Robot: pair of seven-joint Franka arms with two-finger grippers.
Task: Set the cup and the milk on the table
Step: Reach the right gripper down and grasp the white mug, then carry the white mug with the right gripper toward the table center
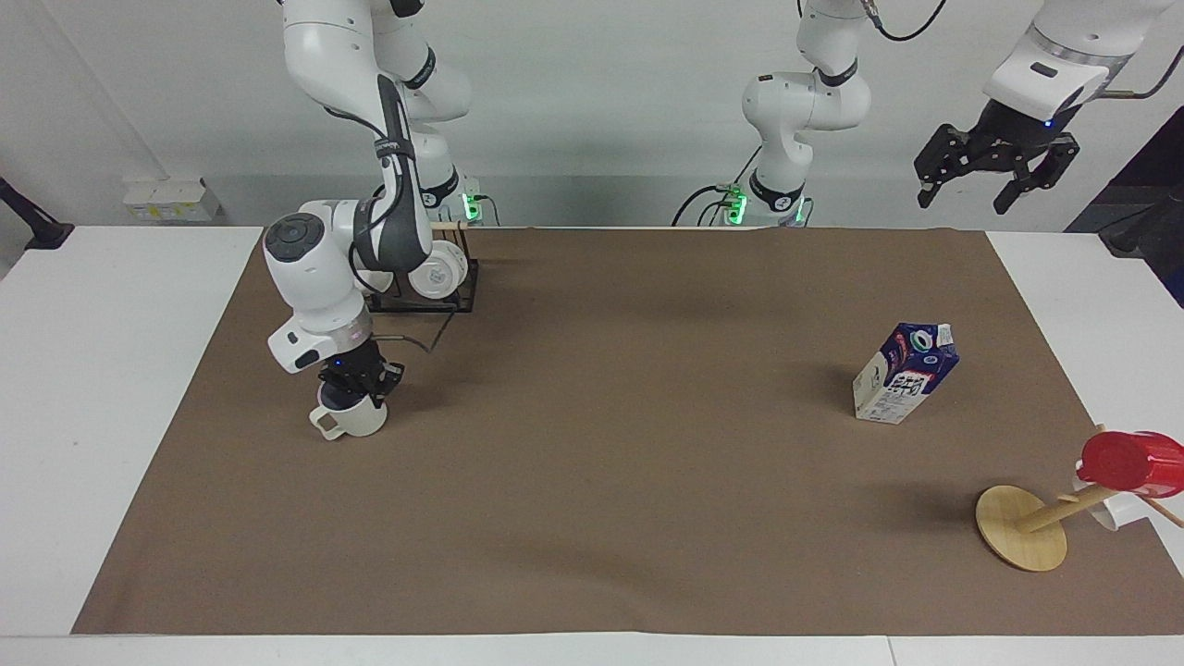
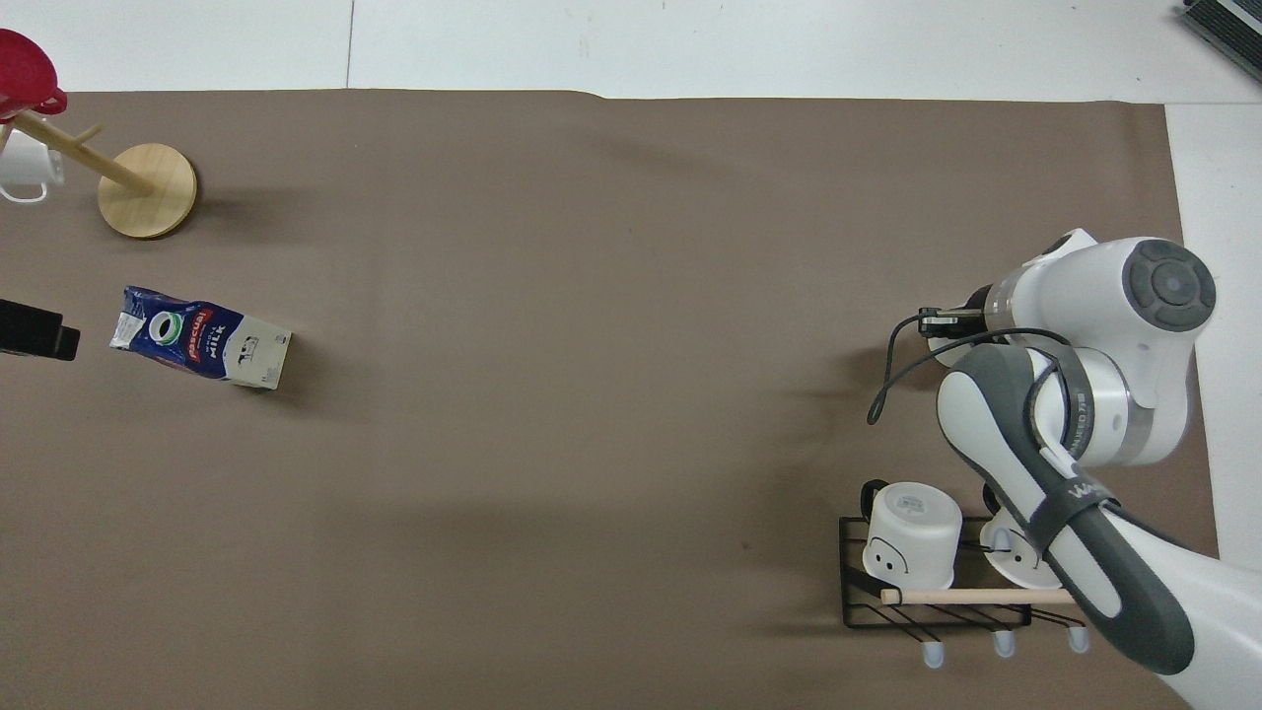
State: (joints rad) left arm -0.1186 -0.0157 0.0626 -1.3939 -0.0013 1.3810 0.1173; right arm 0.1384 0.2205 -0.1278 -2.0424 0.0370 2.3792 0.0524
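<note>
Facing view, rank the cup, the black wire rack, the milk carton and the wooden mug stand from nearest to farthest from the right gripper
1. cup, gripped at its rim by the right gripper.
2. black wire rack, nearer the robots, right arm's end.
3. milk carton, toward the left arm's end.
4. wooden mug stand, left arm's end, farthest from the robots.

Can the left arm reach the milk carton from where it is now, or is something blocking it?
Probably yes. The left gripper hangs open in the air at its own end of the table, and the milk stands alone on the brown sheet at that end, nothing touching it.
</note>
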